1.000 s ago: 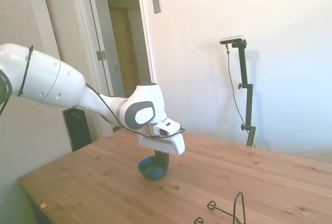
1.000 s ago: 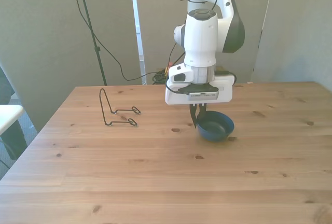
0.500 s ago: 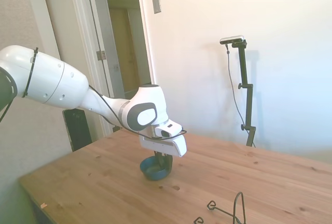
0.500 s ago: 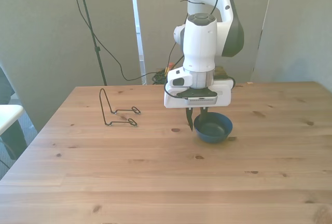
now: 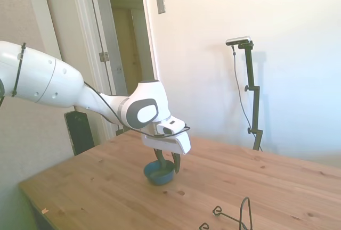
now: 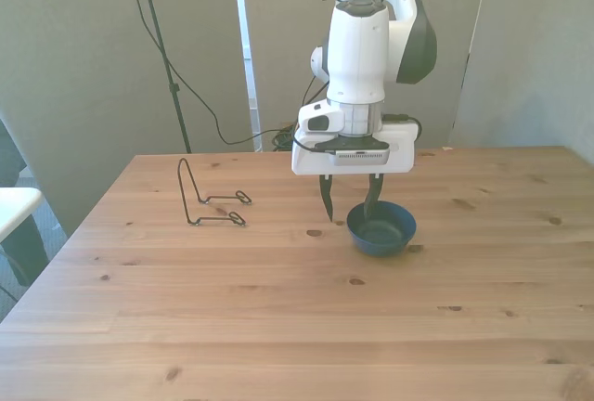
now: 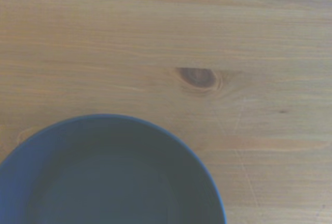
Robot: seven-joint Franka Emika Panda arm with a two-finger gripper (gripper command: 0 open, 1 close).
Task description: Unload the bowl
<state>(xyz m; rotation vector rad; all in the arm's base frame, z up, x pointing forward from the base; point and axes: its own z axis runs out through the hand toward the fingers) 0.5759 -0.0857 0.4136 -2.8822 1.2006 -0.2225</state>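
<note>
On your wooden surface [image 6: 278, 308] the bowl [image 6: 381, 228] sits upright; the hand [image 6: 349, 208] stands spread open over its rim, gripping nothing.

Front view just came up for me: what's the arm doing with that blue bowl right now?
The white Franka arm's hand hangs open just above the small round dark teal-blue bowl, which sits upright on the wooden table. One finger is over the bowl, the other outside its rim toward the front view's left, and neither grips it. The thin black wire rack stands empty, well off to the front view's left. The bowl looks already unloaded onto the table.
</note>
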